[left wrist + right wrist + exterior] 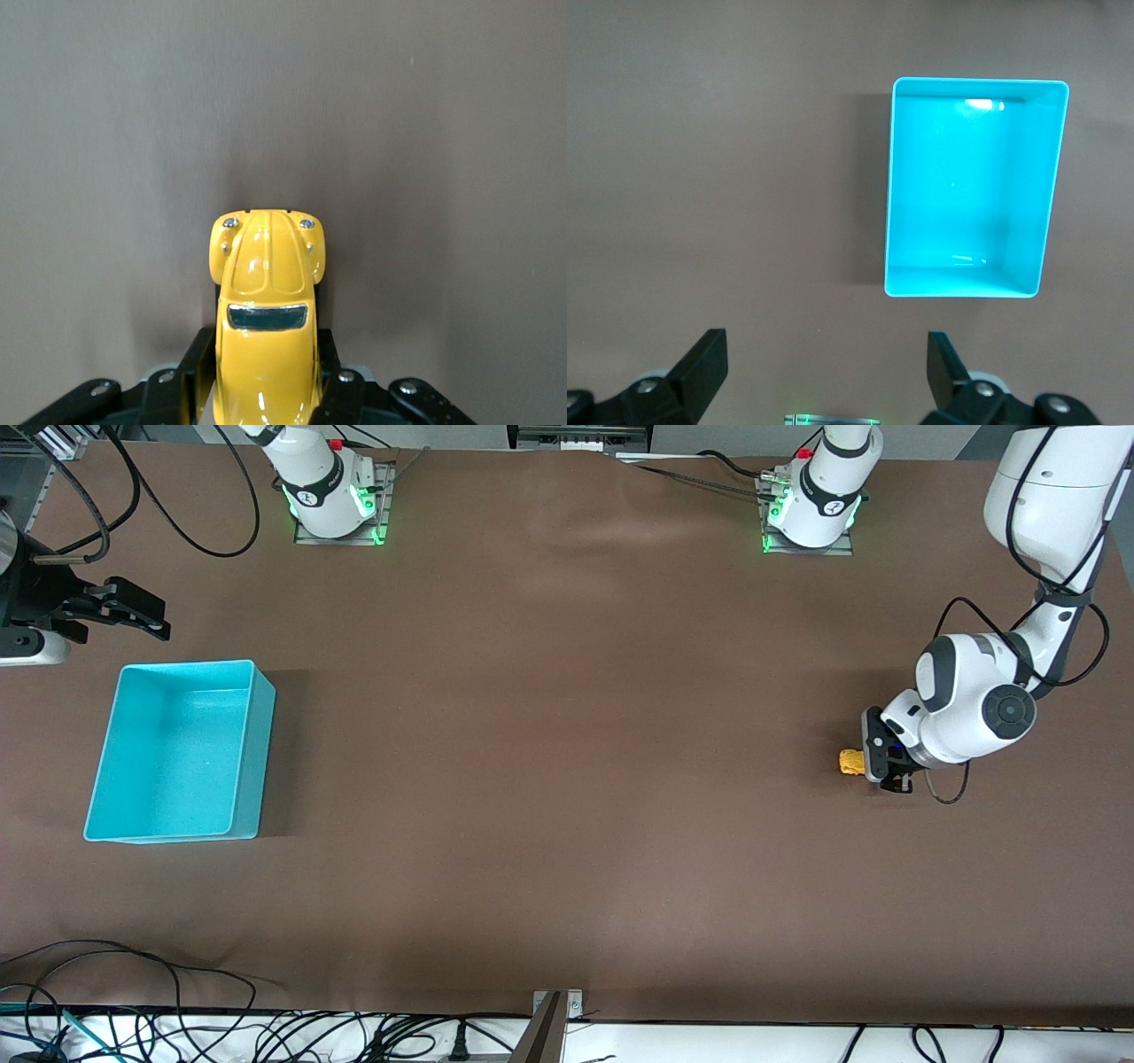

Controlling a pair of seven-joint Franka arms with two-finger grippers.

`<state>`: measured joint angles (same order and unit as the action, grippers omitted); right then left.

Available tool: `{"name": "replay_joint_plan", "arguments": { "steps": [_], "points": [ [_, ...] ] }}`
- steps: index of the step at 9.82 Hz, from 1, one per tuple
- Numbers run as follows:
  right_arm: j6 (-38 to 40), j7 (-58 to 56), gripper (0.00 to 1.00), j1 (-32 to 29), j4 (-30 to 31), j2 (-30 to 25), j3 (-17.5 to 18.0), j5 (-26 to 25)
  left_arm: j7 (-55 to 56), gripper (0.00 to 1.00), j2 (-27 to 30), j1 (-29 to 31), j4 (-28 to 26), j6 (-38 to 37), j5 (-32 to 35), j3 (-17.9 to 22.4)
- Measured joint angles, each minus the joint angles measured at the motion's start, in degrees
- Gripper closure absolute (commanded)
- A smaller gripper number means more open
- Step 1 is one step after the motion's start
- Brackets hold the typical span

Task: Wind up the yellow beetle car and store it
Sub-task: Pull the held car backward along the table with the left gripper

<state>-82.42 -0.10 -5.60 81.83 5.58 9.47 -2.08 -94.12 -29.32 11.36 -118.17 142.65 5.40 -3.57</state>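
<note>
Yellow beetle car (266, 328) clamped between left jaws.

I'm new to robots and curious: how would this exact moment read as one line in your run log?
left gripper: shut on yellow beetle car, on table | right gripper: open, waiting near turquoise bin | bin: empty

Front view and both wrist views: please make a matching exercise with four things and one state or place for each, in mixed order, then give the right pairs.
1. yellow beetle car
2. turquoise bin
3. left gripper
4. right gripper

A. open, waiting up near the bin
B. shut on the car
C. empty, at the right arm's end
D. on the table, at the left arm's end

Pairs: 1-D, 2-C, 3-B, 4-A
</note>
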Motion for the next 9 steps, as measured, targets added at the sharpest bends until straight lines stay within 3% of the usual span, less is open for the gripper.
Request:
{"name": "replay_joint_plan", "arguments": {
  "steps": [9],
  "points": [
    [0.21, -0.23, 0.0, -0.37, 0.0, 0.0, -0.6, -0.07, -14.38, 0.99, -3.71, 11.46, 6.26, -0.41, 0.25, 0.36]
  ]
}}
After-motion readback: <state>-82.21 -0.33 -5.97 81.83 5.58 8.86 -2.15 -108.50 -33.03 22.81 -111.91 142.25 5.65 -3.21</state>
